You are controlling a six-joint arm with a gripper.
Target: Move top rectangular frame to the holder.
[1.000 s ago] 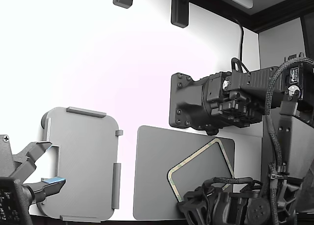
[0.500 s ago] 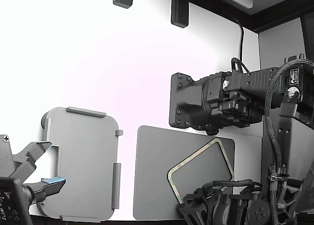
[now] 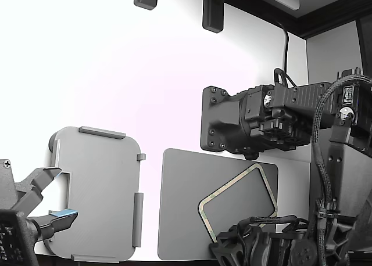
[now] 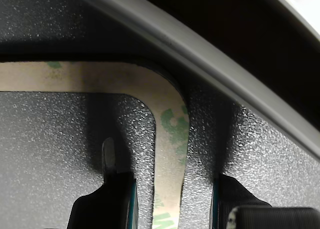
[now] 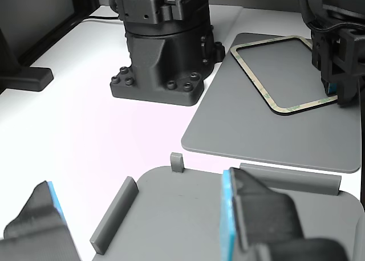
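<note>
The top rectangular frame (image 3: 226, 185), a thin pale rim mottled with green, lies flat and skewed on a dark grey mat (image 3: 180, 219). My gripper (image 3: 231, 238) is down at the frame's near corner, at the exterior view's lower right. In the wrist view my gripper (image 4: 170, 204) is open. Its fingers (image 4: 107, 201) straddle the frame's rim (image 4: 170, 139) just past a rounded corner, with a gap on each side. The other view shows my gripper (image 5: 333, 93) on the frame (image 5: 271, 41). The holder (image 3: 99, 196), a light grey plate with raised tabs, lies at the exterior view's left, apart from the mat.
A second arm's gripper (image 3: 52, 202) with blue pads stands open over the holder's (image 5: 188, 215) outer edge. A black arm base (image 3: 226, 126) stands just behind the mat (image 5: 268, 135). A pale ridge (image 4: 200, 49) runs past the frame's corner.
My wrist and its cable have sunk slightly lower in the exterior view. The frame, the holder and the second arm have not moved.
</note>
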